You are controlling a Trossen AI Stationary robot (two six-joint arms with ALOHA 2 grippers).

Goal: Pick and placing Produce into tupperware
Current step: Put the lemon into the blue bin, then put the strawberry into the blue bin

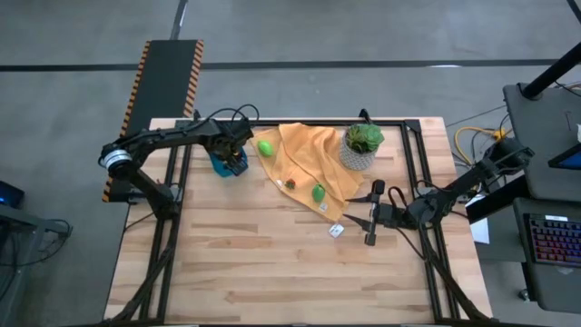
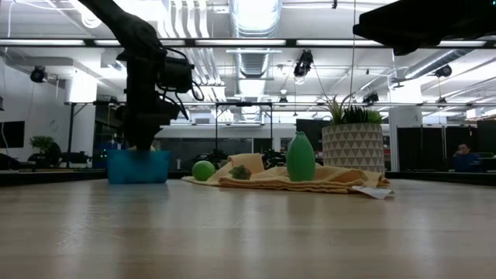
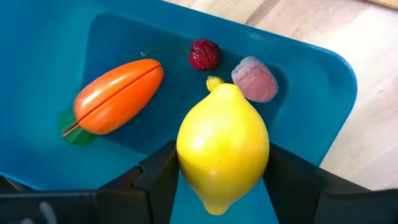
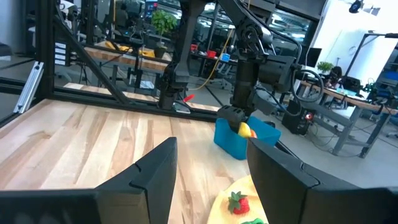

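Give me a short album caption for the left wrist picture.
The left gripper holds a yellow lemon over the blue container, where a carrot, a cherry and a pink piece lie.

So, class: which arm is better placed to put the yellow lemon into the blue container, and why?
The left. Its gripper already holds the lemon between its fingers directly over the blue container, where a carrot already lies. The right gripper waits open across the table.
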